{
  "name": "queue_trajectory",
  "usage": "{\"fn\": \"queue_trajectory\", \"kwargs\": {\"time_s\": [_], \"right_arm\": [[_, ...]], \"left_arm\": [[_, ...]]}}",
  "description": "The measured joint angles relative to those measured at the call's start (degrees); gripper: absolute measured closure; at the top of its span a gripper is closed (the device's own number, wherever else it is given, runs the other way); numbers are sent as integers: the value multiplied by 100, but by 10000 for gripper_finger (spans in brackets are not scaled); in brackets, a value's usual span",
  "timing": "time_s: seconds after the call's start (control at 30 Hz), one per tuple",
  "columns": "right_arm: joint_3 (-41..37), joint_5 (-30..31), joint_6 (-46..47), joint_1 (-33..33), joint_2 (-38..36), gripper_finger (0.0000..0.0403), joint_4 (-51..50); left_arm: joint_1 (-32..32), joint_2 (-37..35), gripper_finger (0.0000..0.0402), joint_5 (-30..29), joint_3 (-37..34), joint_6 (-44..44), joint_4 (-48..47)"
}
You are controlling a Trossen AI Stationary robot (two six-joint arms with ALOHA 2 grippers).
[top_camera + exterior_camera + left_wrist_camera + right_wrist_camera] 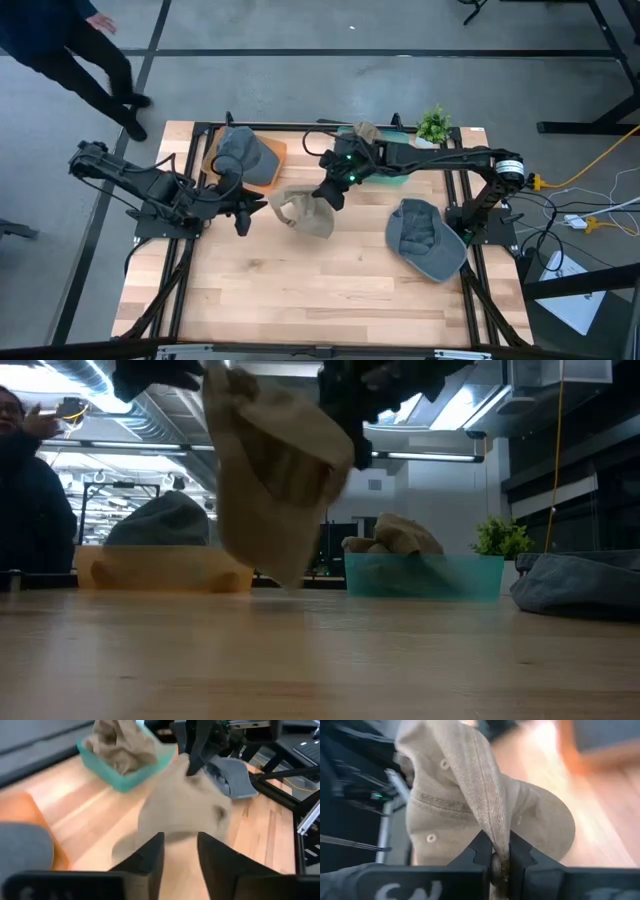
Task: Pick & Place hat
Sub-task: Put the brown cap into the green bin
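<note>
While a person (90, 60) in dark clothes walks past the worktop's (300, 290) ten o'clock corner, both arms meet near its middle. Starting at nine o'clock, the left gripper (243, 215) reaches toward the centre; its fingers (150, 857) stand parted, released, with nothing between them, pointed at the tan hat (305, 210). Just behind that arm, at about eleven o'clock, an orange tray (268, 160) carries a grey hat (240, 150). The tan hat hangs at the centre, lifted clear of the wood in the low view, its brim drooping. The right gripper (328, 195) comes in from three o'clock and holds it from above: its fingers (482, 851) are clenched on a fold of the tan cloth. Past it, toward one o'clock, a teal bin (395, 170) holds another tan hat (365, 132), with a small green plant (434, 125) beside it. At four o'clock a second grey hat (425, 238) lies flat on the wood.
</note>
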Motion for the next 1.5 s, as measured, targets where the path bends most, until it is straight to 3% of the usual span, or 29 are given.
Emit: {"fn": "queue_trajectory", "kwargs": {"time_s": [0.17,0.3,0.67,0.87,1.13,1.2,1.4,1.5], "right_arm": [[-2,718,-87,-26,0,378,-751],[-4,994,58,-23,0,377,-844],[-2,566,199,-18,0,378,102],[-2,304,254,-17,0,373,460],[-4,349,192,-17,2,376,494],[-4,384,192,-17,4,370,476],[-4,651,168,-12,4,379,133],[-4,838,93,-12,4,379,-59]], "left_arm": [[12,-98,242,171,0,-231,-80],[12,-94,225,163,0,-227,568],[638,988,248,183,0,-157,1810],[1126,1737,263,634,0,-835,2093],[1729,2687,270,988,0,-937,2630],[1838,2811,270,1245,0,-918,2785],[2011,2567,270,3016,-4,-921,2724],[1881,2248,270,2898,-4,-892,2461]]}}
